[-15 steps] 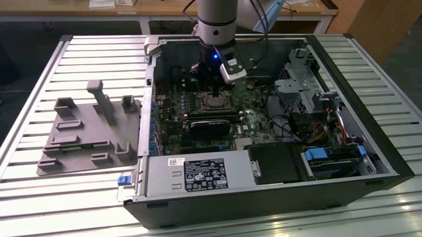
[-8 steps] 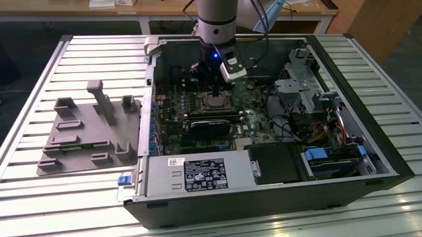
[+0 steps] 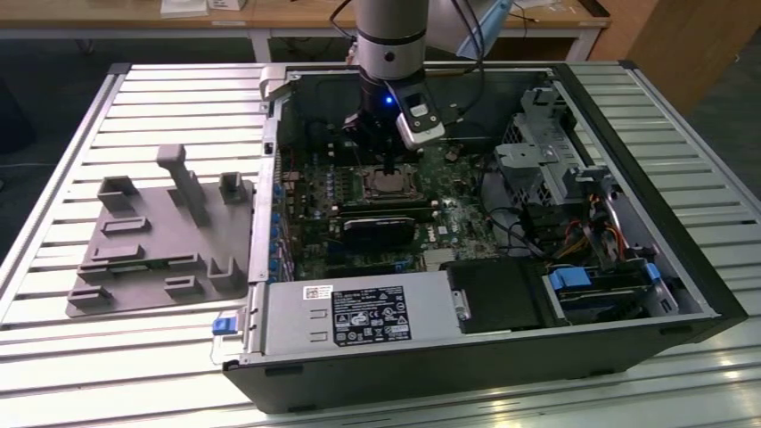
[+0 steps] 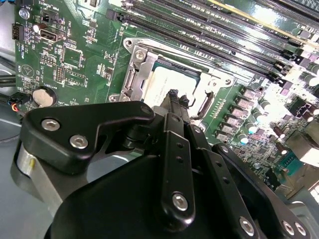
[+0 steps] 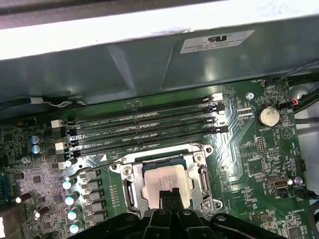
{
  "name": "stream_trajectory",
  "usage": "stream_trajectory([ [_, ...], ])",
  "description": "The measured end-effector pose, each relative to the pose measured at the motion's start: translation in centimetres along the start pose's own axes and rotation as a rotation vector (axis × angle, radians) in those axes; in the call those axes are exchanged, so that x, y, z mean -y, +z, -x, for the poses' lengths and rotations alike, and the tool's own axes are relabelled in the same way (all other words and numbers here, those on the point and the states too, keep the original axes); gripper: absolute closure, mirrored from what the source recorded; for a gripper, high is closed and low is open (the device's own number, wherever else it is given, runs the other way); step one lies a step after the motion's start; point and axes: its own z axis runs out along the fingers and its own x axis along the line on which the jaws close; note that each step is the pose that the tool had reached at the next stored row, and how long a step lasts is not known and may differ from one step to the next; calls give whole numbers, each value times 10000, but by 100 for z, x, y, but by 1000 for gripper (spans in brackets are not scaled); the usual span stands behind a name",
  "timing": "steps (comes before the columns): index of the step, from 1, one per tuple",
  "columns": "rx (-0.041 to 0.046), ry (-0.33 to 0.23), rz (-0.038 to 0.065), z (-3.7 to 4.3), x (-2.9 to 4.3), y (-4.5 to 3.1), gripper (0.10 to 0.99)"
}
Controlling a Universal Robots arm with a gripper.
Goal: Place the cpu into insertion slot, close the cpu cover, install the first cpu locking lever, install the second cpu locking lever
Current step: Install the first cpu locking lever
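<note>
The cpu (image 5: 167,180), a silver-grey square chip, lies flat in the insertion slot, whose dark rim (image 5: 162,163) shows along one edge. The cpu cover (image 5: 130,186), a silver frame with a square window, lies down around the chip. A thin wire lever (image 5: 92,165) runs out from the socket's side toward the capacitors. My gripper (image 5: 169,195) hangs directly over the chip with its two black fingers pressed together and nothing between them. In the second wrist view the gripper (image 4: 174,95) has its tips at the cpu (image 4: 167,82), inside the cover (image 4: 142,69). In the exterior view the gripper (image 3: 388,169) stands above the cpu (image 3: 387,185).
Long black memory slots (image 5: 144,132) run beside the socket, with the case wall (image 5: 149,64) beyond them. A coin cell (image 5: 267,116) sits on the board. In the open case are a black block (image 3: 380,227) and a power supply (image 3: 356,316). A grey fixture (image 3: 155,241) lies on the exterior view's left.
</note>
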Motion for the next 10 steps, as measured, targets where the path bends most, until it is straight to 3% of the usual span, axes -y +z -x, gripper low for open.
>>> stream_trajectory([
  [4, 1, 0, -1, -46, 6, -2, 980],
  [10, 28, 3, 4, -229, 40, -14, 980],
])
